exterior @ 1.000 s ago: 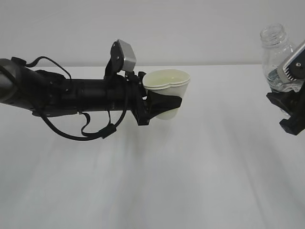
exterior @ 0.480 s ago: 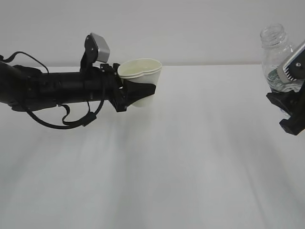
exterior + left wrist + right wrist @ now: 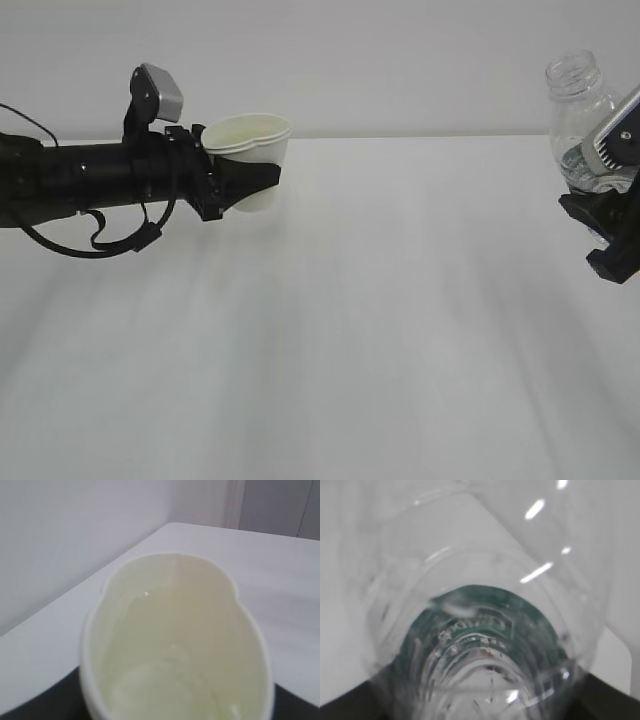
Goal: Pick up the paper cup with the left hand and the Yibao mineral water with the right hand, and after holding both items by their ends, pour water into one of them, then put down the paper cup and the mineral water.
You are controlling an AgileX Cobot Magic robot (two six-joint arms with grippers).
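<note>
Paper cup (image 3: 249, 158) pale-lined; bottle (image 3: 584, 120) uncapped

Left of centre we see the paper cup (image 3: 250, 165) upright in the left hand (image 3: 235, 185), above the table (image 3: 400, 320). At the right edge, well apart, the right hand (image 3: 610, 235) holds the Yibao mineral water (image 3: 585, 120) upright.
</note>
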